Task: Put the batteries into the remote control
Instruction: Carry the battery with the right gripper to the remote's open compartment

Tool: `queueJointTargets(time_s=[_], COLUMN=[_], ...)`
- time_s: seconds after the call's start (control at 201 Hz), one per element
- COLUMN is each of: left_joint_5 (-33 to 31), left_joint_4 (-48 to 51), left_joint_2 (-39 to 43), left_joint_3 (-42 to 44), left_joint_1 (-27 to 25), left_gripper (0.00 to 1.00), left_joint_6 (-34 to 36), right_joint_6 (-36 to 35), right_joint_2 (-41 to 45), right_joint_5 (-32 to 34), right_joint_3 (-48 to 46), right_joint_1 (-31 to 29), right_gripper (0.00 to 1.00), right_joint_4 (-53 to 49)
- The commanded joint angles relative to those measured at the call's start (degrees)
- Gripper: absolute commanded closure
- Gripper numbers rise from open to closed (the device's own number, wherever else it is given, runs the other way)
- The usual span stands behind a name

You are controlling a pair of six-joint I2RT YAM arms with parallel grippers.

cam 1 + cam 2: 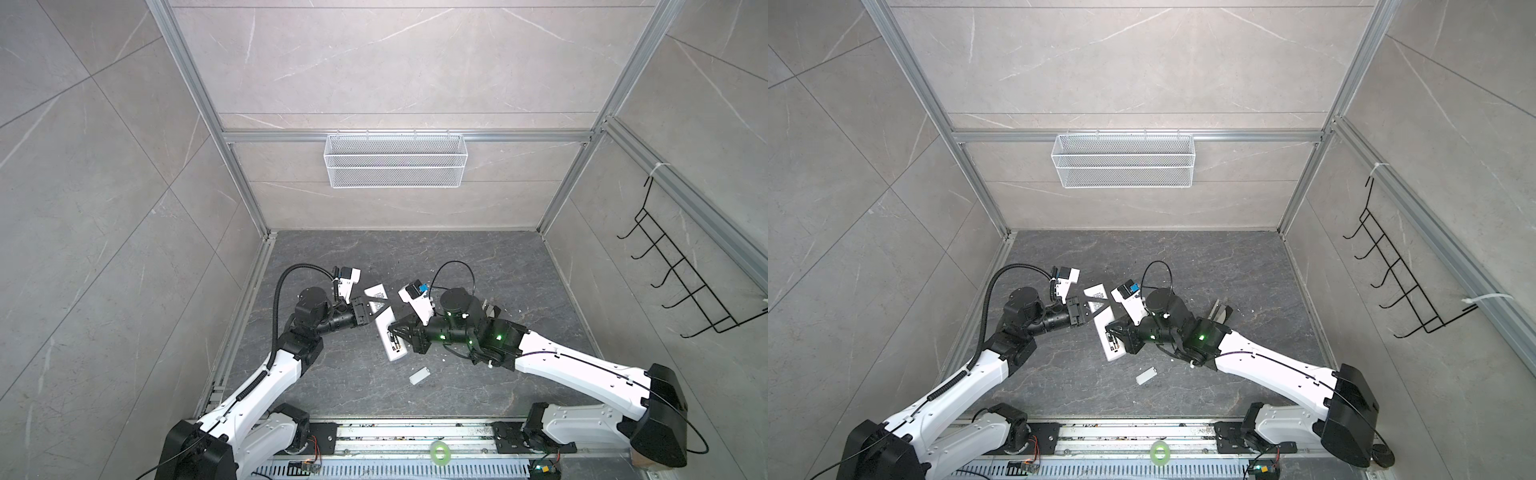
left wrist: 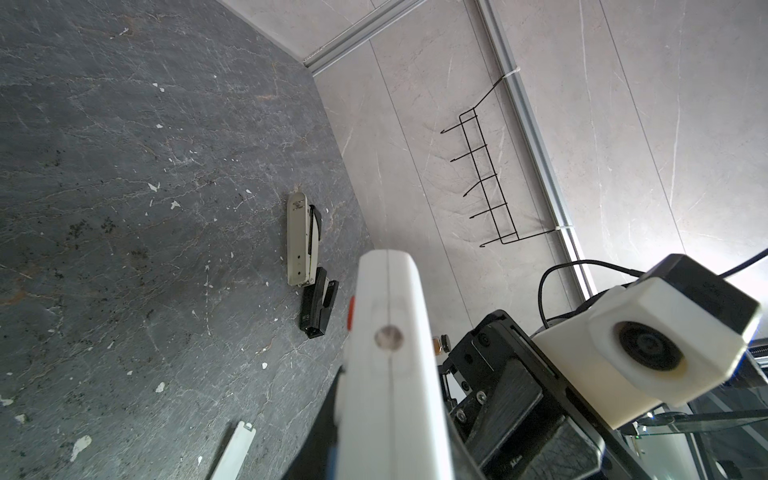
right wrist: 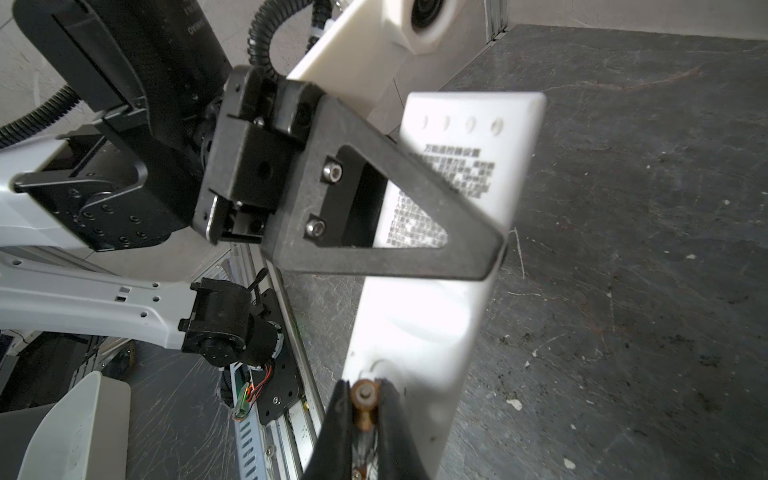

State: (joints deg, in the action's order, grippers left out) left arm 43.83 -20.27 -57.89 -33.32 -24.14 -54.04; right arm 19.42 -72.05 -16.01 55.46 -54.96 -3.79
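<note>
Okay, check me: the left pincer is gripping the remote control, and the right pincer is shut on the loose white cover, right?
Not quite. The left pincer does grip the remote control, but the right pincer is shut on a battery, not the cover; the right wrist view shows its gold-coloured end in the grip. The cover lies on the table in both top views.

Pale grey-beige stone-look wall panels (image 1: 374, 62) with thin white veins close in the back and both sides, framed by aluminium profiles (image 1: 243, 187). The surface (image 1: 457, 257) is a dark grey veined slab. A white wire mesh basket (image 1: 395, 160) hangs from the back crossbar (image 1: 274, 136). A black wire hook rack (image 1: 685, 284) hangs on the right-hand wall. The light is soft and even.
</note>
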Motion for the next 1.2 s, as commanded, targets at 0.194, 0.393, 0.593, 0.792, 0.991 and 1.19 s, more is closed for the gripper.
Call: queueJointTargets(time_s=[0.194, 0.393, 0.593, 0.792, 0.991, 1.19], left_joint_5=[1.67, 1.56, 1.43, 1.3, 1.1, 1.17], left_joint_4=[-4.09, -5.22, -5.81, -5.93, -6.43, -6.53], left_joint_2=[1.98, 1.73, 1.76, 2.24, 1.96, 2.08], left_joint_3=[-2.21, -2.27, -2.0, -1.67, -1.48, -1.36], left_joint_1=[-0.17, -0.12, -0.18, -0.16, -0.12, -0.17], left_gripper=[1.0, 1.0, 1.0, 1.0, 1.0, 1.0], left_joint_6=[-0.63, -1.33, -1.82, -1.99, -2.21, -2.21], right_joint_6=[-0.96, -2.25, -3.05, -3.34, -3.29, -3.16], right_joint_2=[-1.37, -1.4, -2.08, -2.57, -2.66, -2.96], right_joint_5=[0.94, 1.56, 1.42, 1.08, 1.39, 1.46], right_joint_3=[-1.97, -2.01, -2.33, -2.86, -2.53, -1.68], right_joint_1=[-0.24, -0.51, -0.85, -1.29, -1.39, -1.48], right_gripper=[1.0, 1.0, 1.0, 1.0, 0.92, 0.83], right_joint_4=[0.42, -1.6, -2.65, -3.14, -3.59, -3.84])
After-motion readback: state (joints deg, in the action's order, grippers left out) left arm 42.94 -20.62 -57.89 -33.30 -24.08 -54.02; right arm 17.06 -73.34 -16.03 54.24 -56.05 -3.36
